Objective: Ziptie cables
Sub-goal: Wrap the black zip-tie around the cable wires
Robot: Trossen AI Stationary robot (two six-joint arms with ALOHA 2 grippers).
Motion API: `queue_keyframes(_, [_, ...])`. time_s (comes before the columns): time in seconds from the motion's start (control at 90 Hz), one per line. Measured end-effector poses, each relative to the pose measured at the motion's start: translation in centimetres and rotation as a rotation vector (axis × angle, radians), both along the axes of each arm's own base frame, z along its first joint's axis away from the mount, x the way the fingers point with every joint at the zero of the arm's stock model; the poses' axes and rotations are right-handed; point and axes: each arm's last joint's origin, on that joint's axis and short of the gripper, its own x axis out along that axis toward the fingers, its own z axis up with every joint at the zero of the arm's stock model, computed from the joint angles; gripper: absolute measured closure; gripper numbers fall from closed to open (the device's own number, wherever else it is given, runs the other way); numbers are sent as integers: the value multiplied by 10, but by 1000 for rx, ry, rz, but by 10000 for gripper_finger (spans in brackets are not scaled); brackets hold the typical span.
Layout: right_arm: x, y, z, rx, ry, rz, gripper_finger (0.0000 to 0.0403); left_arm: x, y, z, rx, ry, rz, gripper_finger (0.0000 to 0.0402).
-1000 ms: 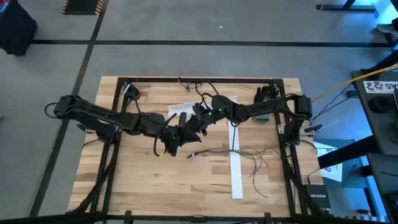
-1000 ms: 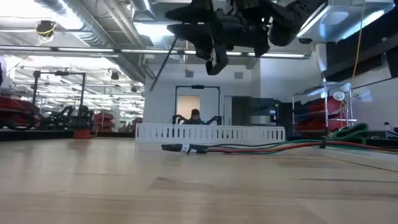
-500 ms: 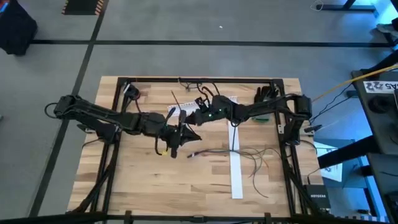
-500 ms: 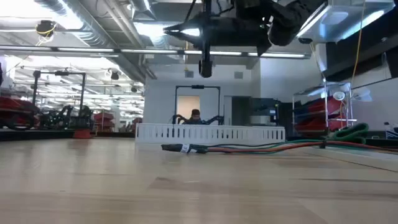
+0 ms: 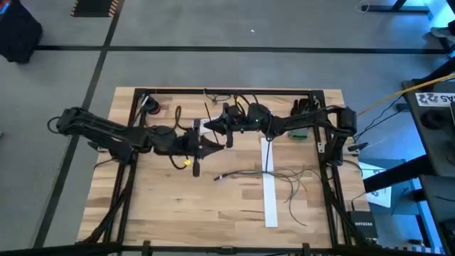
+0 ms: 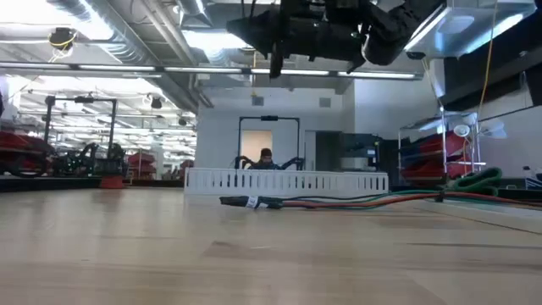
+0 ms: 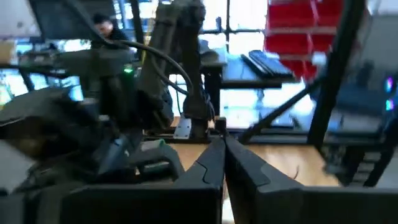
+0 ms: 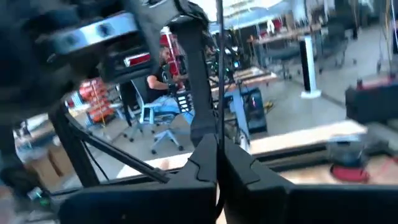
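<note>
**Both arms meeting high above the table's far middle**

The wooden table [image 5: 163, 206] is carrying two dark arms reaching inward. The left gripper [image 5: 219, 144] is hovering with fingers [image 7: 208, 168] pressed together. The right gripper [image 5: 207, 124] is pinching a thin black strip [image 8: 219, 74]. The cables [image 5: 284, 178] are lying loose, right of centre, across a white strip [image 5: 269, 192].
</note>
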Motion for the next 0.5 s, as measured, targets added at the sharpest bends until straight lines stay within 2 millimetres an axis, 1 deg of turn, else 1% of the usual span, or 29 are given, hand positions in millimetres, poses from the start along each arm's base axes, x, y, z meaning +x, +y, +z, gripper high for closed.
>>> queue_keyframes(0.144, [0, 0, 3, -103, -38, -18, 402, -7, -4, -4, -72, 52, 73, 401])
queue_keyframes(0.211, [-1, -3, 3, -113, -47, -36, 402, -8, -5, -7, -125, 77, 96, 401])
queue_keyframes(0.344, [-4, -14, 6, -53, -49, -48, 402, -13, -13, -15, -206, 147, 107, 401])
queue_keyframes(0.5, [-6, -30, 14, 29, -31, 34, 402, -19, -22, -24, -250, 217, 154, 401])
